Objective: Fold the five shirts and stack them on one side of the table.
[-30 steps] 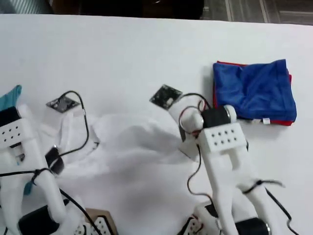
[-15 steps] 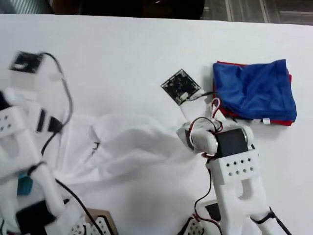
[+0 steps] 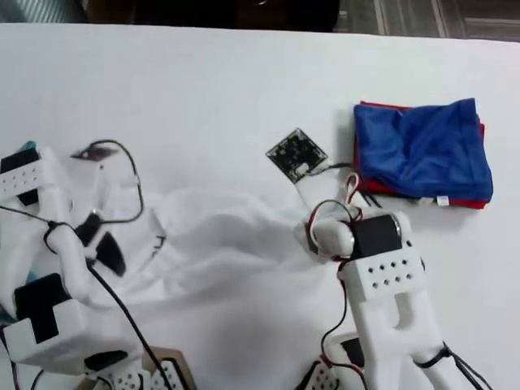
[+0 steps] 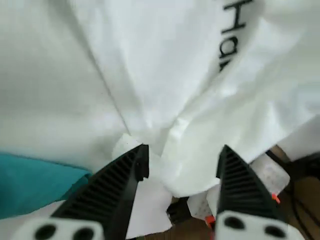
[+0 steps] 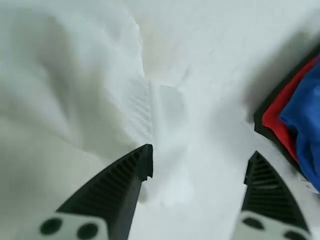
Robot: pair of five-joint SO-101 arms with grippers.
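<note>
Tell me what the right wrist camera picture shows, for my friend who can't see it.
The right gripper is open, its two black fingers pointing down at a crumpled white shirt. Close by is the corner of a folded pile, with a blue shirt lying on a red shirt.

left arm (image 3: 49, 313) sits low at the left side, folded back, wrist tipped downward. left gripper (image 4: 183, 152) has its jaws spread apart. right arm (image 3: 382, 276) stretches forward from the near edge, wrist angled down. right gripper (image 5: 200, 155) is spread wide too, with black ribbed fingers (image 5: 127, 185) well apart.
</note>
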